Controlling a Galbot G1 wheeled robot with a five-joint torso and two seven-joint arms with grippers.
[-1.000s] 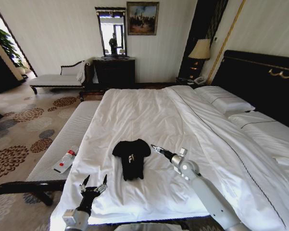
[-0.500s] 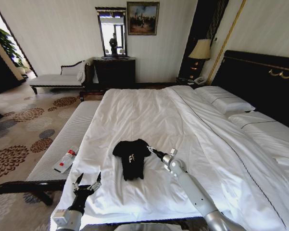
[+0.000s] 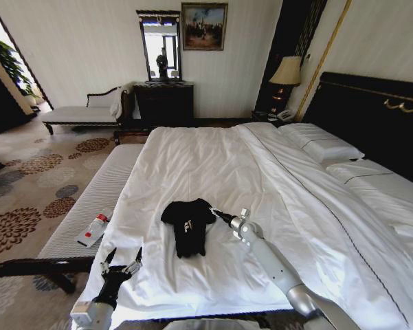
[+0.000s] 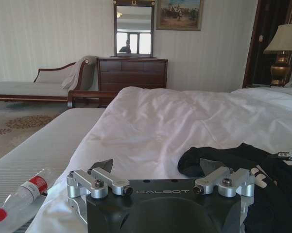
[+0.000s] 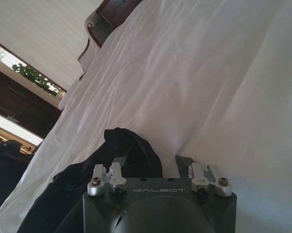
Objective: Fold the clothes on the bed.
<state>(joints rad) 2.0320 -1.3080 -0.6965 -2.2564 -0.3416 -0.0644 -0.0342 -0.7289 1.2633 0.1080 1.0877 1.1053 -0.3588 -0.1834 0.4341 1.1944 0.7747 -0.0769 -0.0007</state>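
Head view gives me the bed point(image 3: 213, 165) first: white sheets running from the near edge up to the pillows point(image 3: 321, 143) and the dark headboard point(image 3: 371, 117) on my right. Along its left side runs the pale table point(image 3: 96, 199), with a plastic bottle point(image 3: 94, 228) lying on it, red cap and red label. Past the foot end I see a dark dresser point(image 3: 163, 103) with a mirror above it and a chaise point(image 3: 82, 113) to its left.

On the near part of the bed lies the T-shirt point(image 3: 188, 225), black and spread out flat, with white lettering just visible on it. It sits well inside the bed's edges, nearer the left side than the right.

My right arm reaches in from the lower right, and the right end effector point(image 3: 216, 214) is at the shirt's right edge, touching or all but touching the cloth. On the right wrist view its fingers point(image 5: 117, 161) stand a moderate way apart, with the black cloth point(image 5: 111, 165) bunched against one of them and white sheet past the other; I can't see any fabric pinched between them.

The left end effector point(image 3: 122, 262) hangs low at the bed's near left corner, well apart from the shirt, its fingers spread wide and holding nothing. On the left wrist view the shirt point(image 4: 243, 170) lies beyond it.
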